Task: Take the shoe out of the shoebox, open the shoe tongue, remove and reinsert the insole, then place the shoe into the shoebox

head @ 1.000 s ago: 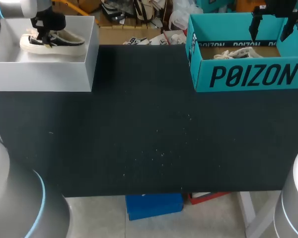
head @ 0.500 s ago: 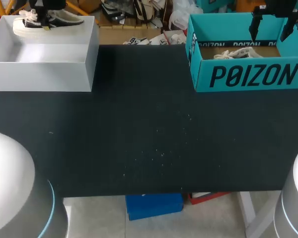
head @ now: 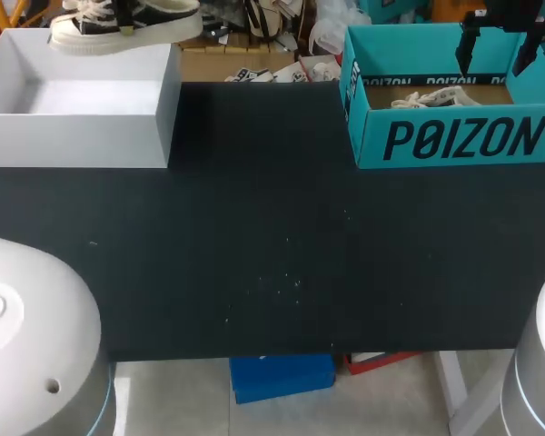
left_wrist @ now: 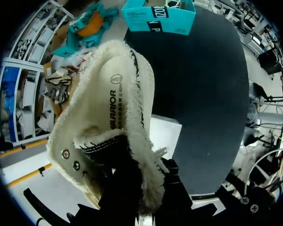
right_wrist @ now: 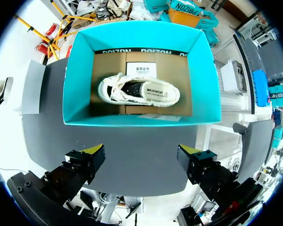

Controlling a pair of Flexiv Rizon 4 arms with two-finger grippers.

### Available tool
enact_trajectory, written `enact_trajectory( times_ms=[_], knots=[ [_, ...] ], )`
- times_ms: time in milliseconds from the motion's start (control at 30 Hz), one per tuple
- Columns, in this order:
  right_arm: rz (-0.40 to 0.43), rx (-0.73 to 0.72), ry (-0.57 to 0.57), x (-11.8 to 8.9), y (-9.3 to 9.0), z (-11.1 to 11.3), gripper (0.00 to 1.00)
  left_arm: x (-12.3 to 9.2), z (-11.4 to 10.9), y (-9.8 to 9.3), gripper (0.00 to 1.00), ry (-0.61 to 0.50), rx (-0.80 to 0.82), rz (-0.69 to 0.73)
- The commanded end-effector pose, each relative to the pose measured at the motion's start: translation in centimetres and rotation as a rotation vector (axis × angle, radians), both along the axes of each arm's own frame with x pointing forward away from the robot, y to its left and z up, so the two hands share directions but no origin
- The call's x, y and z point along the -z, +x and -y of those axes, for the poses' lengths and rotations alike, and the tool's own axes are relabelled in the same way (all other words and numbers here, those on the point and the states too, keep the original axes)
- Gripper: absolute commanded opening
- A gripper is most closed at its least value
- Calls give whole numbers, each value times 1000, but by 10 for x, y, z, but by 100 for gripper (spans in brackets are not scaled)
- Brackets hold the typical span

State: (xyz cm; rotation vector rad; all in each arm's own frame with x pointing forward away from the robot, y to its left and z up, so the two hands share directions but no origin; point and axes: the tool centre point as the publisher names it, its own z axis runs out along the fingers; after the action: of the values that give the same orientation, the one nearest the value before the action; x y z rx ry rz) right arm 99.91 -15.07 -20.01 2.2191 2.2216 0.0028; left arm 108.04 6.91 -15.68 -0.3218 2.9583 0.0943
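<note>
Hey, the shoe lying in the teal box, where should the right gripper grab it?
Come straight down from above: the teal box walls block the sides. The shoe sits sole-down, opening up, so pinch one side wall at the collar, probably.

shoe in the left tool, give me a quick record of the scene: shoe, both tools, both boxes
shoe: cream and black sneaker, in the air above the white box's far side
left tool: shut on the shoe, holding it up
white box: open, no shoe inside
right tool: open, holding nothing, above the teal box
teal box: open, on the table's far right
second shoe: cream, lying inside the teal box, untouched
</note>
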Motion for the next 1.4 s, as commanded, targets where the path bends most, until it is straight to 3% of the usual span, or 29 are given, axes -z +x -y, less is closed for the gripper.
enact_trajectory(
  times_ms=[33,233,467,1100,1400],
  knots=[
    [-1,1,0,0,0,0,100,-51,57,-117,0,87,-5,290],
    [-1,1,0,0,0,0,100,-28,103,-156,0,58,-24,326],
    [-1,1,0,0,0,0,100,8,121,-183,0,50,-18,373],
    [-1,1,0,0,0,0,100,166,154,-223,0,66,155,242],
    [-1,1,0,0,0,0,100,210,171,-217,0,22,201,215]
  ],
)
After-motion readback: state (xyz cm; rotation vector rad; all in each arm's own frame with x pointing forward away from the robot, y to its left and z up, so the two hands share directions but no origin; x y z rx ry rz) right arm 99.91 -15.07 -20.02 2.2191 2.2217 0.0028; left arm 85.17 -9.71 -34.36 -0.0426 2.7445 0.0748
